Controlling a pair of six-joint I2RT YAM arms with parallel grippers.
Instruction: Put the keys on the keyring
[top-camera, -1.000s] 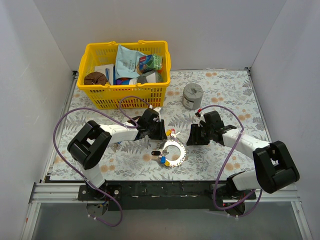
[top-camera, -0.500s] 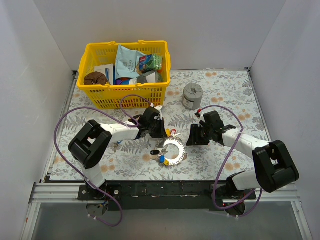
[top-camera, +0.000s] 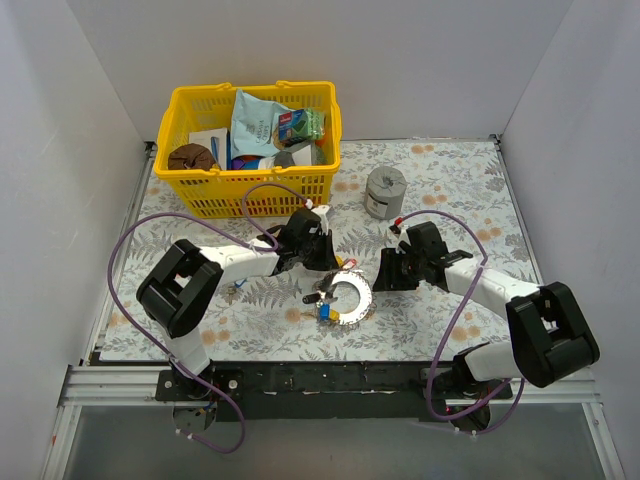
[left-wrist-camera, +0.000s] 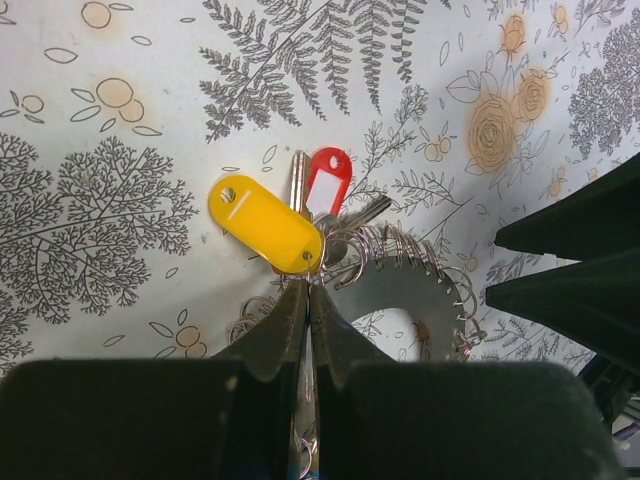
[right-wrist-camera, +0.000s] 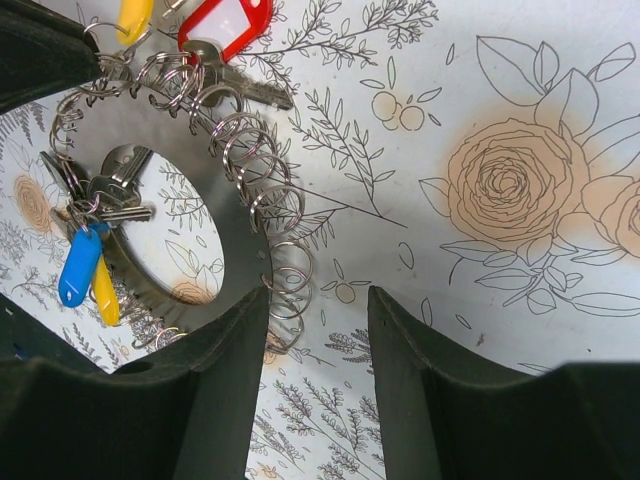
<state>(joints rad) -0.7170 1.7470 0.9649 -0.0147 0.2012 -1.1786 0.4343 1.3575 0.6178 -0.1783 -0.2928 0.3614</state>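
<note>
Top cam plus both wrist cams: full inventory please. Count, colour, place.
keyring: 1, silver, flat, wire loops round the rim; table centre, between the grippers
keys: several, silver, count unclear; bunched at the keyring's rim and in its hole
tags: at least 4; yellow tag and red-white tag at the far rim, blue tag and a second yellow one at the near rim
basket: 1, yellow, far left, holding packets
cylinder: 1, grey metal, right of the basket
table cover: 1, white floral
cables: 2, purple, one per arm
left gripper: shut, tips by the yellow tag
right gripper: open, at the keyring's right rim
</note>
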